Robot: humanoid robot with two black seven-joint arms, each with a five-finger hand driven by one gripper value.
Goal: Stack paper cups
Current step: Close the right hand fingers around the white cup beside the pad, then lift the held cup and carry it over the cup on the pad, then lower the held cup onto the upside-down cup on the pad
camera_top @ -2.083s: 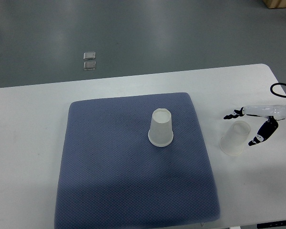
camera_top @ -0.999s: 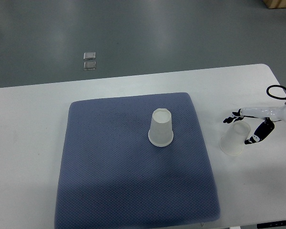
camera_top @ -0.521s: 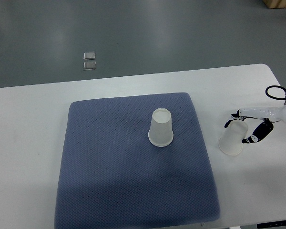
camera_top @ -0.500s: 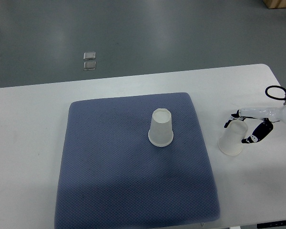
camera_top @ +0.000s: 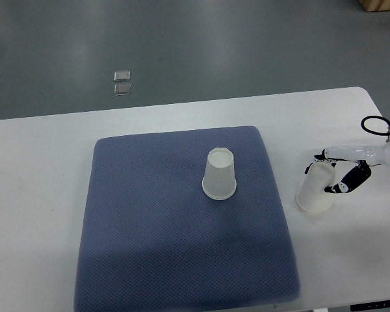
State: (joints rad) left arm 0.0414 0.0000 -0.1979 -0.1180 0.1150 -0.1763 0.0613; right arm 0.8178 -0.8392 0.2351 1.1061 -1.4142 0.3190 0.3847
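Observation:
One white paper cup (camera_top: 219,174) stands upside down on the blue mat (camera_top: 149,227), right of its middle. A second paper cup (camera_top: 316,188) stands upside down on the white table just right of the mat, leaning a little. My right hand (camera_top: 327,173) comes in from the right edge and its fingers (camera_top: 346,182) are closed around this second cup's upper part, one finger on its right side and the others behind it. My left arm does not show.
The white table (camera_top: 39,169) has its rounded far right corner behind my right hand. A black cable loop (camera_top: 375,124) sits at my right wrist. Two small clear squares (camera_top: 122,82) lie on the grey floor beyond the table.
My right hand has moved left and its fingers have closed around the cup beside the mat. That cup has shifted slightly left and down in the picture. The cup on the mat has not moved.

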